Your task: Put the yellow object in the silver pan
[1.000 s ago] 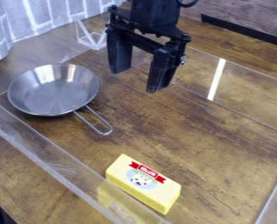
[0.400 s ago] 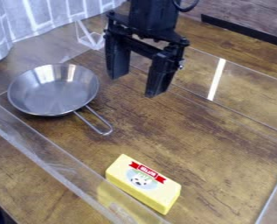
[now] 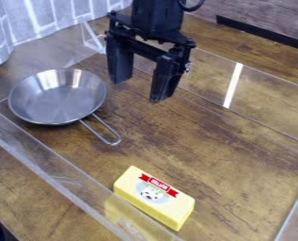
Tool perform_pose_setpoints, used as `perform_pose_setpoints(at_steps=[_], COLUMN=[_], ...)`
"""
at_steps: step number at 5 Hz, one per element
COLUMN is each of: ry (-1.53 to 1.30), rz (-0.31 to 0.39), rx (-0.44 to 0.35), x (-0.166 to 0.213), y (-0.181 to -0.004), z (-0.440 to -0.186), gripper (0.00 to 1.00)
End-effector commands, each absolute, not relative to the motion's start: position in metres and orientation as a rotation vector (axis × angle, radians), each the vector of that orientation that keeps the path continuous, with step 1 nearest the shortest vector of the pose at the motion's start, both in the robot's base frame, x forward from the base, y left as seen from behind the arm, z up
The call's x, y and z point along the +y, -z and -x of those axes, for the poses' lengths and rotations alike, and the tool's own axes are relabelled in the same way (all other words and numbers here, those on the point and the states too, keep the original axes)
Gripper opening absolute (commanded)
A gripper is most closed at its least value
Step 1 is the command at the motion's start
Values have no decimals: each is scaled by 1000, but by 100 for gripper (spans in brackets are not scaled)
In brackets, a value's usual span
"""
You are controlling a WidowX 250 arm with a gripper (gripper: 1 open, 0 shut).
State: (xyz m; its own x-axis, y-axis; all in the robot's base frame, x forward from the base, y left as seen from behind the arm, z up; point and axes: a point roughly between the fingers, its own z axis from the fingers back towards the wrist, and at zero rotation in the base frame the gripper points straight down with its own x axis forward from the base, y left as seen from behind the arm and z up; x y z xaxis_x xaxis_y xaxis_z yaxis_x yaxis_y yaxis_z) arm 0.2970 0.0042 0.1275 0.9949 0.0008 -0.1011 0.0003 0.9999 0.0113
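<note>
Yellow object (image 3: 154, 198) label shows red marks, writing unreadable.

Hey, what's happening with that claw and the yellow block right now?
Gripper open, empty. Yellow object on table, untouched. Silver pan empty. Nothing between.

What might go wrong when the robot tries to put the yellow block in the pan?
The open gripper hangs far from the yellow block, which lies near the table's front edge; a clumsy grab might nudge it off. The silver pan is shallow, so a dropped block might slide out or hit the handle.
</note>
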Motion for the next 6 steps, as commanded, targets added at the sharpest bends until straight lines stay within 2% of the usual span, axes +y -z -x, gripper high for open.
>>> perform_pose_setpoints(at_steps=[1, 6], ry=[21, 77], rz=[-9, -19], rx=[37, 16], x=[4, 0], y=[-142, -138], z=[-302, -312], gripper=[100, 100])
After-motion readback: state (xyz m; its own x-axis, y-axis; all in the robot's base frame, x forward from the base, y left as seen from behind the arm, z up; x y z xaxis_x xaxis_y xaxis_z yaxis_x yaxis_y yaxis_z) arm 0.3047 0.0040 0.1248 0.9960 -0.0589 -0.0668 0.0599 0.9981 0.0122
